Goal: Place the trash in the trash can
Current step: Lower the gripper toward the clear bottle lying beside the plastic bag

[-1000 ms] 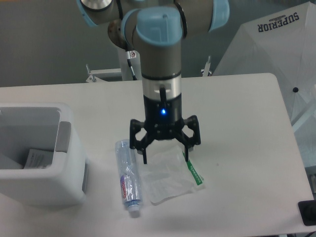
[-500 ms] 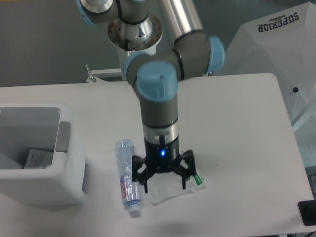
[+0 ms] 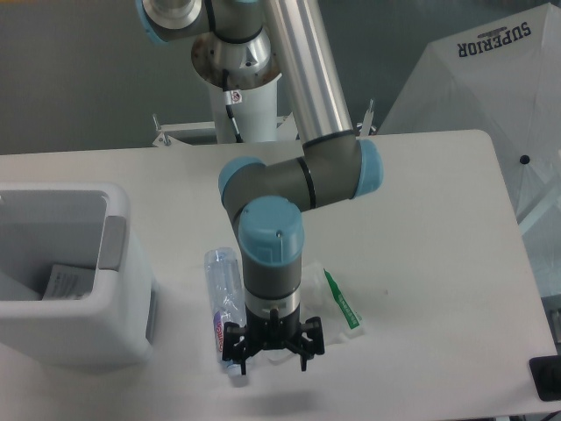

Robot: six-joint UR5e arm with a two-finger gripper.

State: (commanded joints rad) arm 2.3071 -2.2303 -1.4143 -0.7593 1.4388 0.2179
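The clear bottle (image 3: 224, 294) with a red-blue label lies on the white table, its white cap end toward the front by my left finger. The clear plastic bag (image 3: 330, 312) with its green strip (image 3: 342, 300) lies just right of the bottle and is mostly hidden behind my wrist. My gripper (image 3: 270, 357) is open, pointing down, low over the bag's front edge, with one finger (image 3: 233, 354) next to the bottle's cap. The white trash can (image 3: 116, 263) with a grey rim panel stands at the left, well apart from the gripper.
A piece of paper (image 3: 66, 282) lies inside the bin. A white umbrella-like reflector (image 3: 491, 79) stands off the table's right side. A black object (image 3: 546, 378) sits at the bottom right corner. The table's front edge is close below the gripper.
The gripper has moved toward the front of the table and lower, from above the bag's middle to its front edge. It stays open. Bottle and bag have not moved.
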